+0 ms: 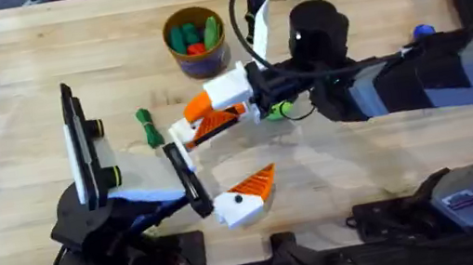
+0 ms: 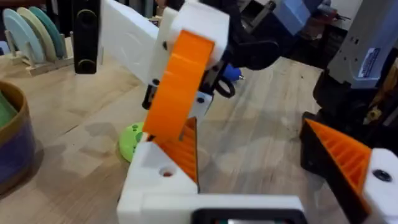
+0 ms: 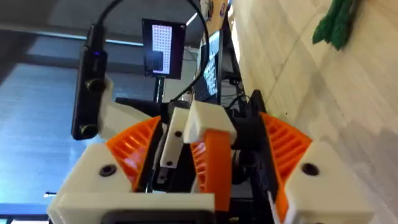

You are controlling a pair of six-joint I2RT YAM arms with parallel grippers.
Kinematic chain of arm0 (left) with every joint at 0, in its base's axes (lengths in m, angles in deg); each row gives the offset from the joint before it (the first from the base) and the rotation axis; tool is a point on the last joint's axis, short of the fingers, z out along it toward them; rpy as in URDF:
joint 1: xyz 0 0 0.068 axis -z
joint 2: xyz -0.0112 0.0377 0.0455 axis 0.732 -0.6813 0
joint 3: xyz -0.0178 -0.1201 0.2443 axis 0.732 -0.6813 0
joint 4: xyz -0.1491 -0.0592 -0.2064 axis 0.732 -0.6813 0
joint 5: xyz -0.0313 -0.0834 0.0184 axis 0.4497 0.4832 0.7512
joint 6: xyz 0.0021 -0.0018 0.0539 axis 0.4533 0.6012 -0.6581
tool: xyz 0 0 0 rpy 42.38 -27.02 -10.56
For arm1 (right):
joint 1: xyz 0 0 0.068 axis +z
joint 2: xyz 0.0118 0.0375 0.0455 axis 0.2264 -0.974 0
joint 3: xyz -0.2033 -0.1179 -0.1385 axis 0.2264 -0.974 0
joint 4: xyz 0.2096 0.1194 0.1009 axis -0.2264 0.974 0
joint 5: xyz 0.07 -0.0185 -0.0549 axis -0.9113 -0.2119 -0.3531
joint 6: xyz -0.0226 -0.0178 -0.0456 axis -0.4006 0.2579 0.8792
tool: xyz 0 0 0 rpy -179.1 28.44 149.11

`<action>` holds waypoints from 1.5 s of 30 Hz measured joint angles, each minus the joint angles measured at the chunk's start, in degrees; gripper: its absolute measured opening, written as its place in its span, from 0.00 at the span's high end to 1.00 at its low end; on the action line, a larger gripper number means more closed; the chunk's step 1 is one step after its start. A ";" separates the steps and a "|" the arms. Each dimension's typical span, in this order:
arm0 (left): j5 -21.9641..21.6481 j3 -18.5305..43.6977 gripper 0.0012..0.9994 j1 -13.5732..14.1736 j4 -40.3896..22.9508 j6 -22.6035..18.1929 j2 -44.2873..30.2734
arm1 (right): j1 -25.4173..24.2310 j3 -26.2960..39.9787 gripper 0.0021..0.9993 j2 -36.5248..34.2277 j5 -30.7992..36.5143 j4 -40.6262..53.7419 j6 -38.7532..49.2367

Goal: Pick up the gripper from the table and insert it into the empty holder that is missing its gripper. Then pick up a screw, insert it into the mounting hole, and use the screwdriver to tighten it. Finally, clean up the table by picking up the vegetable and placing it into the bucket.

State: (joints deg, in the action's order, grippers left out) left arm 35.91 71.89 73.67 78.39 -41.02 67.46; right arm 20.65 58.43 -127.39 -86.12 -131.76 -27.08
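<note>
a wooden table seen from above. the right gripper (image 1: 206, 118) reaches in from the right edge to the middle of the frame, its white and orange fingers open and empty. the orange gripper sits in the holder (image 1: 183, 139), the white mount on the upper finger of the left gripper (image 1: 214, 173), which comes up from the lower left. in the left wrist view a finger of the right gripper (image 2: 180, 81) stands tilted above the white holder (image 2: 155, 171), and the mounting hole (image 2: 166, 172) shows as a small round opening in the holder's top face, with no screw in it. the left gripper's fingers are spread wide; its other finger, with its own orange pad (image 1: 256, 182), lies lower, just right of centre.

the vegetable (image 1: 148, 127), slim and dark green, lies on the bare wood just left of the two grippers, apart from both. a lime-green disc (image 1: 282, 108) sits on the table just right of the right gripper's fingers.

the bucket (image 1: 195, 40) stands at upper centre, well above the grippers. it has a yellow-orange rim and holds green and red toy pieces.
</note>
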 joint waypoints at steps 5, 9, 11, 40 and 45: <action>0.47 0.00 0.01 0.00 0.00 0.00 0.01 | -4.40 0.05 0.08 0.02 -0.29 -1.13 0.16; 0.58 0.00 0.01 0.00 0.00 -0.01 0.00 | -9.86 1.44 0.08 0.02 -0.35 -0.93 0.74; 0.58 0.00 0.01 0.00 0.00 0.00 0.01 | -12.40 3.09 0.08 0.39 -0.33 0.10 1.73; 0.58 0.00 0.01 0.00 -0.02 0.00 0.01 | 2.28 24.06 0.10 15.45 63.98 93.39 52.30; 0.59 0.00 0.01 0.00 -0.01 -0.01 0.01 | 5.32 24.06 0.41 9.87 67.84 93.99 53.08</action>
State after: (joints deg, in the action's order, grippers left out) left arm 36.50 71.89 73.67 78.38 -41.03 67.47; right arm 25.97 82.50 -117.52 -18.28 -37.77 26.00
